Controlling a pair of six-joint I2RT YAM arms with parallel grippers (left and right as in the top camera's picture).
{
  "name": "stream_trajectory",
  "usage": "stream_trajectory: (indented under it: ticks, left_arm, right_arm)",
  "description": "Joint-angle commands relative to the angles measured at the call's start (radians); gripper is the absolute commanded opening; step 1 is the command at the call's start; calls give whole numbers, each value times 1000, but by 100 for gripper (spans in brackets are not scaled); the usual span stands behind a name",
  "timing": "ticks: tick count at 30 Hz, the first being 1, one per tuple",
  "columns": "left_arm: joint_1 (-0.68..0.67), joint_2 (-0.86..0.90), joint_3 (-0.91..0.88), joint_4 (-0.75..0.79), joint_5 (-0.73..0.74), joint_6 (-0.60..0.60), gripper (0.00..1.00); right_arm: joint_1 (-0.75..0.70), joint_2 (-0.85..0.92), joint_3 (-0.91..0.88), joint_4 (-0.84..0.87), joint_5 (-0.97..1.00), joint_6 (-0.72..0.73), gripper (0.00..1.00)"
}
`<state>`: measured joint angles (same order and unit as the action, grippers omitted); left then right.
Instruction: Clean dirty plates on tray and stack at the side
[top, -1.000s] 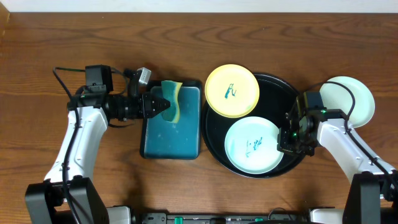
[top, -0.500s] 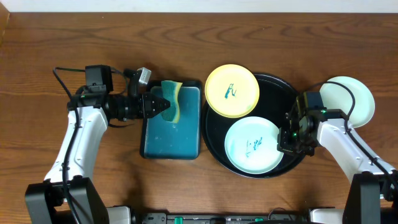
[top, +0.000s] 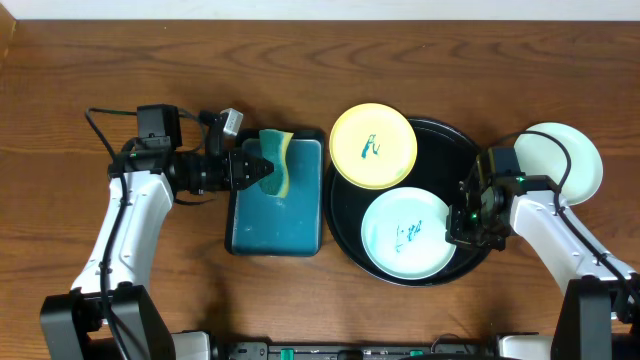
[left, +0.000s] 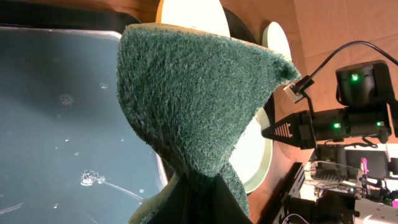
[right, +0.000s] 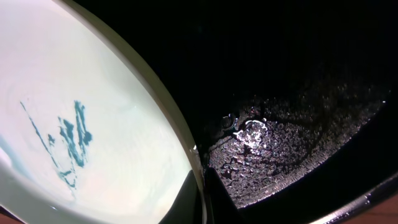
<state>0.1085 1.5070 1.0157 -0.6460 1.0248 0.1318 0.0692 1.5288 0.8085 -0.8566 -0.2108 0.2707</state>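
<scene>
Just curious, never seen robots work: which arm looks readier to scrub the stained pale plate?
Left, probably: the left end effector grips the sponge; the right end effector pinches the rim of the pale plate.

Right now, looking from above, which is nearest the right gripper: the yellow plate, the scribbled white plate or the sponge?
1. Scribbled white plate, touching the right gripper.
2. Yellow plate, farther back and left.
3. Sponge, far left.

Left white-and-black robot arm (top: 125, 225): white moulded links, black joint housings, silver camera box (top: 155, 122) at the wrist, thin black cable (top: 92, 118) looping off. Right white-and-black robot arm (top: 555, 235): same build, green LEDs (top: 472, 212), black cable loop (top: 566, 160).
</scene>
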Motion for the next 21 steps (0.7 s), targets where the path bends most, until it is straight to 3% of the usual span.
stream_trajectory:
  ticks: [1, 15, 21]
  left_arm:
    - [-5, -11, -4, 4, -48, -6, 8]
    - [-256, -11, -4, 28, -730, -218, 8]
    - [-344, -11, -4, 38, -811, -224, 8]
  right_arm:
    - [11, -10, -6, 9, 5, 5, 1]
    - [11, -10, -5, 19, 5, 5, 1]
    - [11, -10, -6, 19, 5, 5, 1]
